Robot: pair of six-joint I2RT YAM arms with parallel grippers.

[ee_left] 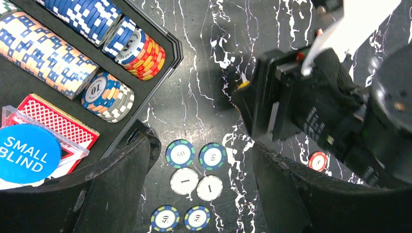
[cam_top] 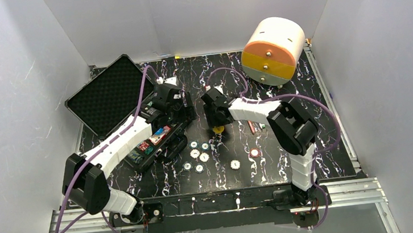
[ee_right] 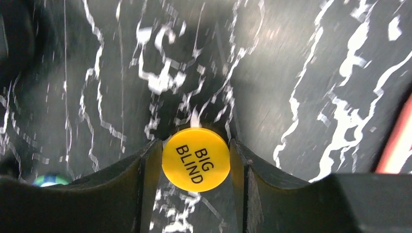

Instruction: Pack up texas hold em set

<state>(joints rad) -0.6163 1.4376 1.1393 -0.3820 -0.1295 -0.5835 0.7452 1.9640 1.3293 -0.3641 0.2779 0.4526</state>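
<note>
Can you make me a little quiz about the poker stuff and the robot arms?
1. Which words are on the yellow round plastic button held by the right gripper? A: SMALL BLIND. B: BIG BLIND. C: DEALER.
2. True or false: the black rectangular hard case is closed.
3. Left wrist view: how many loose round chips lie between the left gripper's fingers?
Key: 1 B. 2 false. 3 six.

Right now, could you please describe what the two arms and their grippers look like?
Both the left arm and right arm have white tubular links between bulky black joints, each trailed by a loose purple cable. The left gripper and right gripper are all black, with broad, matte, scuffed fingers.
</note>
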